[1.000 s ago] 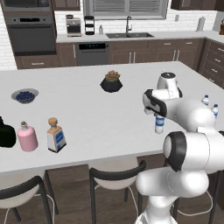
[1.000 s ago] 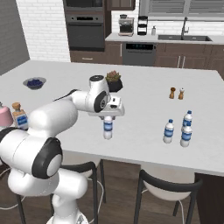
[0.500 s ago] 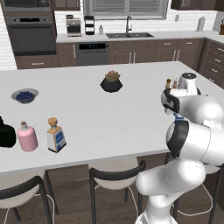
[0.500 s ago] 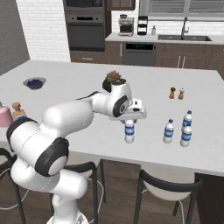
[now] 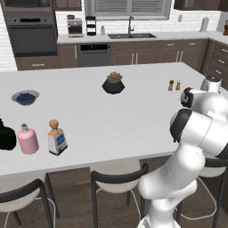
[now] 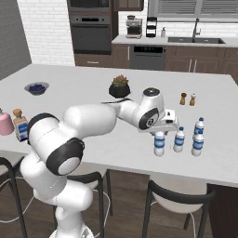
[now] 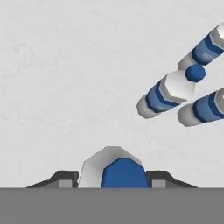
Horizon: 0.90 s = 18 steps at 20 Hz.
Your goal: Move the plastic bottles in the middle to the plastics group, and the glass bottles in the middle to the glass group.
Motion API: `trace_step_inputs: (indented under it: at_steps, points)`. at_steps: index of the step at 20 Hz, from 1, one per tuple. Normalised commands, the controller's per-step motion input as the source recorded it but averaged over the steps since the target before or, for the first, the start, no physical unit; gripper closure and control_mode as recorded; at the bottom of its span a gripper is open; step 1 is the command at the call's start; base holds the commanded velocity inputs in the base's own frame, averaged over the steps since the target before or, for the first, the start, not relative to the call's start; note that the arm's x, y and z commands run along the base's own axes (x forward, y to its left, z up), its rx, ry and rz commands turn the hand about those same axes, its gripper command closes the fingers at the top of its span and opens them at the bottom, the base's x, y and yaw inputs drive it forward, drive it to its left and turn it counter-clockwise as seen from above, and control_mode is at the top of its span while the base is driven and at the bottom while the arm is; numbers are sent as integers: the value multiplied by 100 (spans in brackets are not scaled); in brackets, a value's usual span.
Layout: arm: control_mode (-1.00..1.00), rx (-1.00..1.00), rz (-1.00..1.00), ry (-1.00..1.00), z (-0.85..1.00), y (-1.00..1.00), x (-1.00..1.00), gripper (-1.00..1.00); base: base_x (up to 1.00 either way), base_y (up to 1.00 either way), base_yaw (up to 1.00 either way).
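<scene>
Three water bottles (image 6: 179, 139) stand grouped beside the held plastic bottle (image 6: 159, 143); gripper (image 6: 163, 130) clamps its upper body. Release straight down, then lift clear without nudging neighbours.

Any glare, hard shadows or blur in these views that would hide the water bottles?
Right base view: even, flat light, no glare; water bottles sharp beside the hand. Hand view: counter washed near-white, bottles foreshortened, the bottle at the hand cropped. Left base view: slightly soft, corked bottle still readable.
</scene>
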Motion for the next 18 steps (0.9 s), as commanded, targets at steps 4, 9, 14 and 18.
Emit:
trace_step_inputs:
  at_steps: [4, 9, 14, 18]
  points:
    - [-100, 0, 0, -3, -1, -63, 12, 100, 0, 0, 0]
    - [-100, 0, 0, -1, -13, -49, 18, 100, 0, 0, 0]
    - [-100, 3, 0, -3, -23, -28, 14, 100, 0, 0, 0]
    - [-100, 6, 0, -2, -23, -26, 13, 100, 0, 0, 0]
